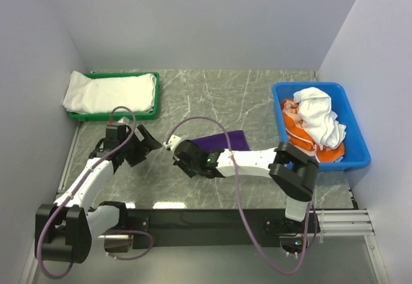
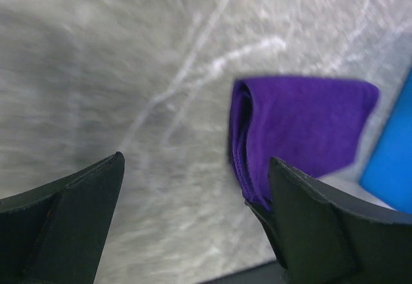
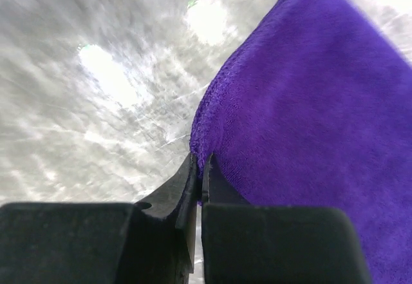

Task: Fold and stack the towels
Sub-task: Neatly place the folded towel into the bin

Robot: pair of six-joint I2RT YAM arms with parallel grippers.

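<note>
With one white towel [image 1: 109, 94] folded at ten o'clock, the right gripper [image 3: 201, 161] seemingly pinches the folded purple towel [image 1: 225, 141], left gripper [image 2: 196, 160] gaping, while crumpled towels [image 1: 318, 123] wait at three o'clock.

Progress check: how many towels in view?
4: a white towel on the green tray, the purple towel mid-table, a second white towel and an orange towel in the blue bin. Others may be hidden under them.
</note>
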